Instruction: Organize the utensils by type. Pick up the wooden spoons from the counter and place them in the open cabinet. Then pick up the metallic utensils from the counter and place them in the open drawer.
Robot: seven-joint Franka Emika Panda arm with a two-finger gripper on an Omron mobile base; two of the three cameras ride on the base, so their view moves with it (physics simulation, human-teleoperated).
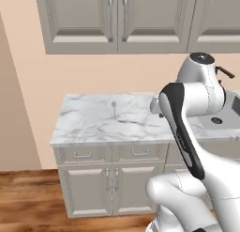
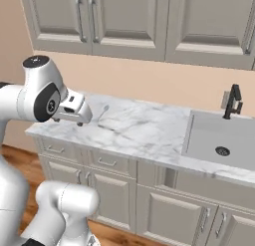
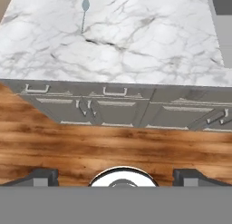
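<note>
The two-finger gripper (image 3: 116, 175) hangs spread wide and empty, presumably readying for the slim teal-blue metallic spoon (image 3: 84, 11) lying flat on the white marble counter (image 3: 149, 46).

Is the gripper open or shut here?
Open: in the hand view the gripper has its two dark fingertips far apart, nothing between them.

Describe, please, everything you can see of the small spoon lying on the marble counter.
The spoon is slim and pale teal-blue, with a small oval bowl and a thin straight handle, metallic in look. It lies flat on the white, grey-veined counter, towards the back, its bowl pointing to the wall. Only the countertop touches it. The gripper is open and well away from it.
</note>
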